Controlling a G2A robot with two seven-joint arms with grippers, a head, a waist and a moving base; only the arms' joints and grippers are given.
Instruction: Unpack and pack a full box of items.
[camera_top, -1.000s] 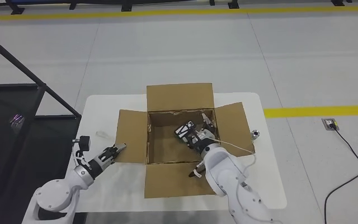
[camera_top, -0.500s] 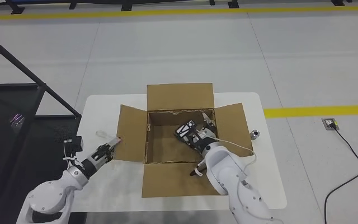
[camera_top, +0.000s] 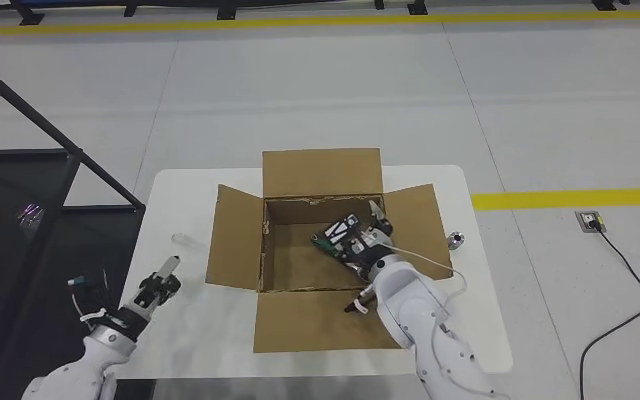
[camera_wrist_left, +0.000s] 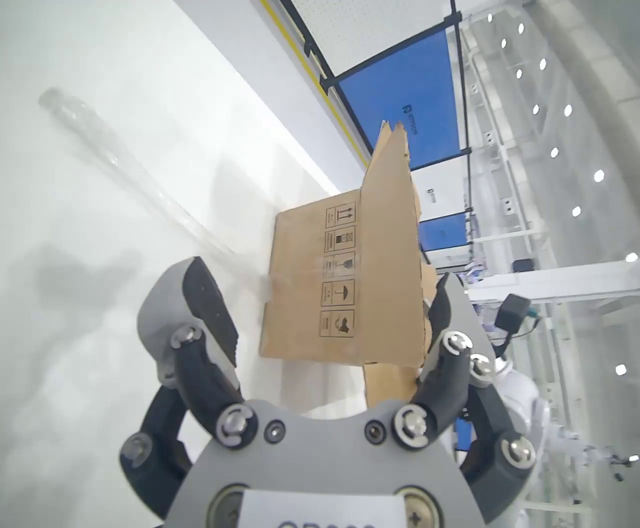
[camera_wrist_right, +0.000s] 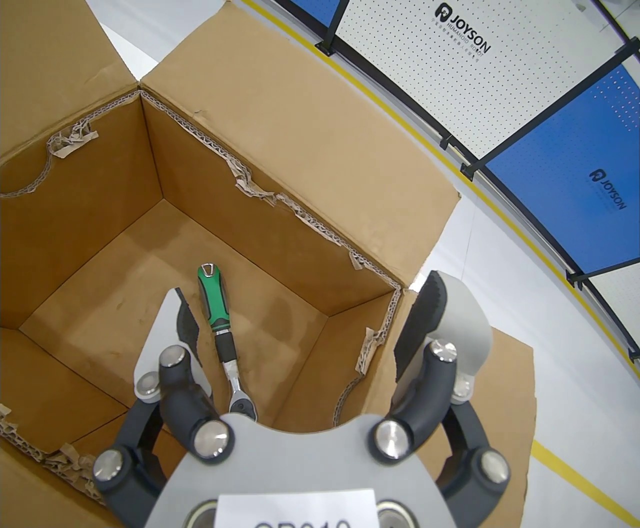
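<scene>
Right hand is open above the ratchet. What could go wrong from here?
Going down, one finger of the right hand may catch the torn wall of the box, since it hangs near a corner. The ratchet lies flat on the box floor, so a grasp might slip off it. The left hand could knock the clear tube.

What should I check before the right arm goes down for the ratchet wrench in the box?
1. Right end effector open: ok, jaws spread wide.
2. Ratchet wrench free to grasp: ok, flat on the box floor, nothing touching it.
3. Flaps out of the way: ok, all four folded outward.
4. Left end effector away from the box: ok, open over the table.
5. Wrench centred between the jaws: cannot tell; it sits nearer one finger.
</scene>
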